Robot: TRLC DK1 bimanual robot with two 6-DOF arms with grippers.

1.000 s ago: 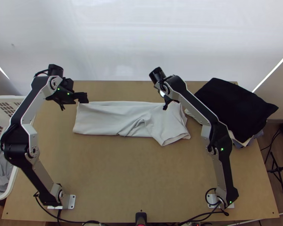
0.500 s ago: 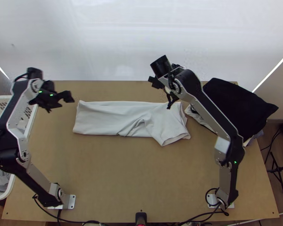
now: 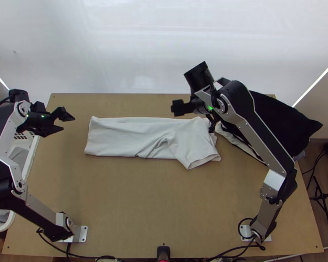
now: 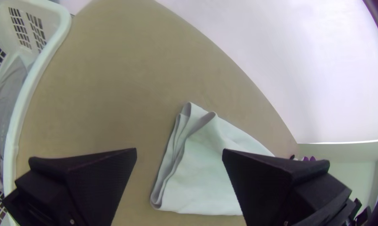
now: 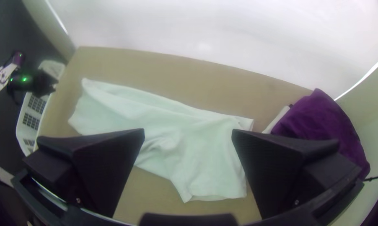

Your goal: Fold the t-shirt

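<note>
In the top view my left gripper (image 3: 64,121) stands open left of the white t-shirt (image 3: 124,137), apart from it. My right gripper (image 3: 193,117) is open above the shirt's far edge near its right end. The shirt lies folded into a long strip across the table, its right part slanting toward the near side, with wrinkles at the middle. In the left wrist view, the open left gripper (image 4: 179,152) has layered edges of the shirt (image 4: 205,167) beyond its fingers. The right wrist view shows the right gripper (image 5: 188,134) open above the shirt (image 5: 197,155).
A white basket (image 3: 32,153) with grey cloth stands at the table's left edge. A pile with black cloth (image 3: 277,122) on top lies at the right back, partly behind the right arm. Bare tabletop (image 3: 159,201) spreads on the near side of the shirt.
My left gripper has moved left, away from the shirt's far left corner. The right arm has shifted right and its gripper has come up off the shirt. The shirt has stayed put.
</note>
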